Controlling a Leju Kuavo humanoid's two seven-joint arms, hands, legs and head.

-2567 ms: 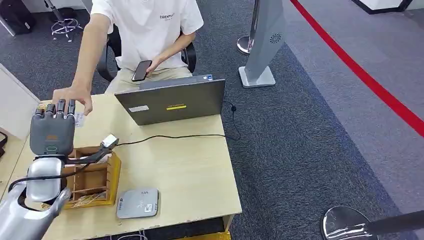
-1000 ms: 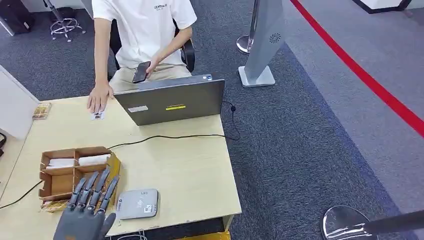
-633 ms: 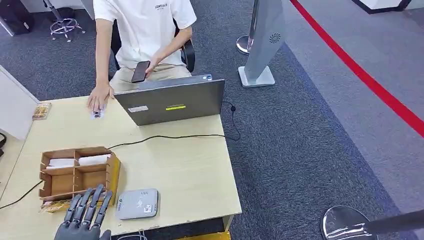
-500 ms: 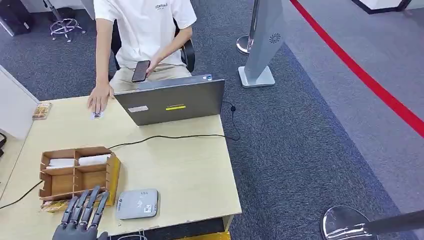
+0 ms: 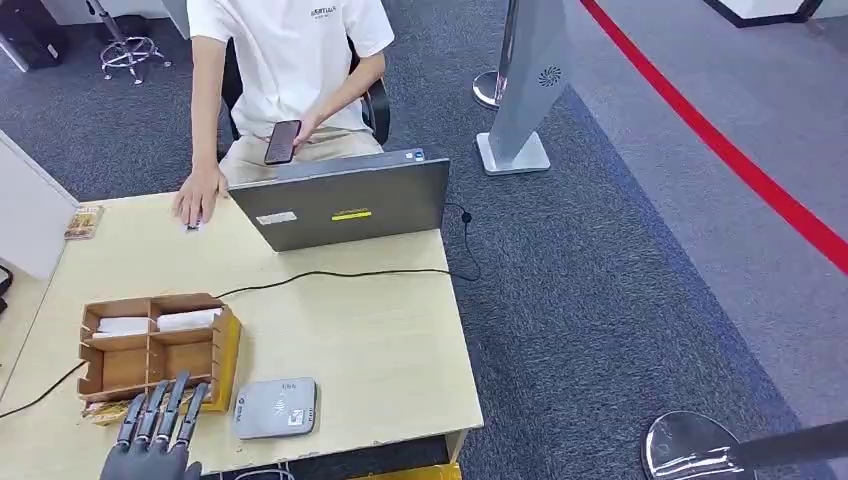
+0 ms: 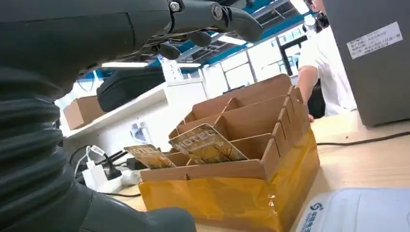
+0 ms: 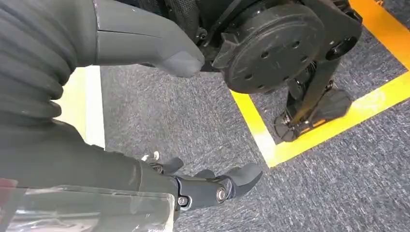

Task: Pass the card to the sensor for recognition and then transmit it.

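The card [image 5: 193, 226] is way at the far end of the table [image 5: 380, 350], lying flat under the person's hand [image 5: 198, 203], just left of the laptop [image 5: 340, 205]. So it's well apart from the robot.

Starting nearest: the left hand [image 5: 150, 440] sits at the near table edge, fingers [image 5: 165, 408] stretched out and apart, holding nothing. The fingertips reach toward the near wall of the cardboard organizer [image 5: 150, 345]. In the left wrist view that hand [image 6: 72, 63] hangs above the organizer [image 6: 241, 159], not touching it, and 2 printed cards [image 6: 205, 144] lean tilted in its two nearest compartments, one in each. The box's near side is wrapped in yellow tape.

Just right of the left hand is the grey sensor [image 5: 276, 407], flat on the table, beside the organizer. Its corner also peeks into the left wrist view [image 6: 358, 212].

The right hand [image 7: 159, 125] hangs down by the carpet floor [image 7: 203, 130] with yellow lines on it; fingers [image 7: 212, 186] loosely curved and apart from the thumb, nothing in them.

Further out, a black cable [image 5: 330, 273] runs across the table past the organizer. White slips lie in the organizer's far compartments. Behind the laptop the person [image 5: 290, 60] sits holding a phone [image 5: 283, 141] in the other hand.
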